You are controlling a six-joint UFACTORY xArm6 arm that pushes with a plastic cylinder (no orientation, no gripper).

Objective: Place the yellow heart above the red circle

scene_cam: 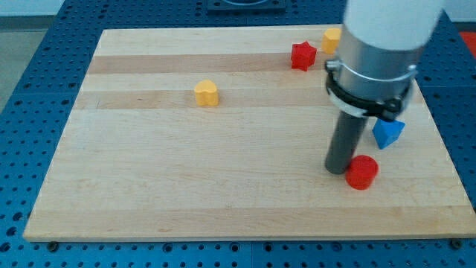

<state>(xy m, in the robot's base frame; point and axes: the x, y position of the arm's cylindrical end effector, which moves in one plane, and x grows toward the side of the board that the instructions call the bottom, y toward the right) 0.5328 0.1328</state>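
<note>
Single camera view over a pale wooden board (223,186) on a blue perforated table (30,89).

Yellow heart-shaped block (207,93): sits alone in the upper middle of the board, toward the view's left, nothing touching it. Judged small, rigid and light, probably slick-bottomed on the smooth wood, so it should slide readily under a push and may spin if struck off-centre. No grasp possible; contact should be on the flat flank opposite the intended travel, through the block's middle, likely its left side as seen here.

Red circular block (361,172): lower right of the board.

My tip (338,170): the dark rod's lower end stands just beside the red circular block, on its left as viewed, apparently touching or nearly so. The rod has no jaws and holds nothing. The yellow heart-shaped block lies well apart from my tip, up and to the view's left.

Other blocks: red star-shaped block (303,56) near the top edge; a second yellow block (332,39) beside it, partly hidden by the arm, shape unclear; blue block (387,133), roughly triangular, right of the rod.

Judgement: task not yet started on the heart; a long diagonal push is required.
</note>
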